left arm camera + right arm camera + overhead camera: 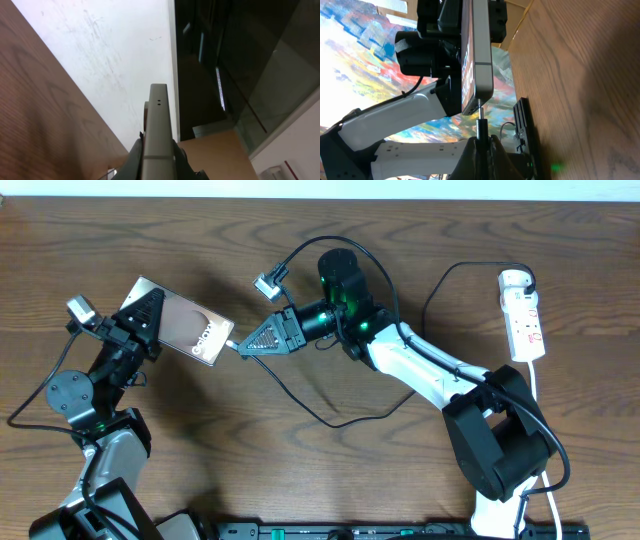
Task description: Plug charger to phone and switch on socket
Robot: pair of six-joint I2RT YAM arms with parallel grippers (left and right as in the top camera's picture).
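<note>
The phone (190,330) is held tilted above the table at the left, with my left gripper (150,315) shut on its far end. In the left wrist view the phone (159,125) shows edge-on between the jaws of the left gripper (159,162). My right gripper (245,345) is shut on the charger's plug tip (481,125), whose metal end meets the port on the phone's lower edge (479,100). The charger's black cable (330,421) loops over the table towards the socket (525,320), a white power strip lying at the far right.
A black rail (400,530) runs along the table's front edge. The right arm's white link (430,375) stretches across the middle. The power strip's white cord (538,385) trails down the right side, behind the right arm's base (500,445).
</note>
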